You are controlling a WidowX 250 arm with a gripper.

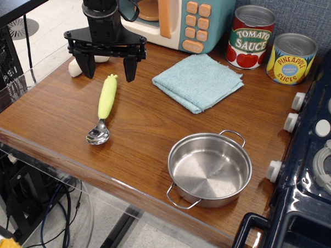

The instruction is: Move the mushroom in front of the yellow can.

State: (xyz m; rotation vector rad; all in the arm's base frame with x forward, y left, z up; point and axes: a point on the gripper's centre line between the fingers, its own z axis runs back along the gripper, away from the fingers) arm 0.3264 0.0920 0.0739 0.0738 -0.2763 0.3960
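The mushroom (74, 68) lies at the table's back left; only its cream-white stem shows beside the left finger, with another pale bit between the fingers, and its cap is hidden behind the gripper. My gripper (108, 67) is open, fingers pointing down and spread wide, right over that spot. I cannot tell whether it touches the mushroom. The yellow "Pineapple Slices" can (291, 58) stands upright at the back right, far from the gripper.
A red "Tomato Sauce" can (250, 44) stands left of the yellow can. A blue cloth (198, 80) lies mid-table. A yellow-green-handled spoon (104, 107) lies just in front of the gripper. A steel pot (209, 169) sits front right. A toy microwave (184, 17) is behind, a toy stove (317, 163) at right.
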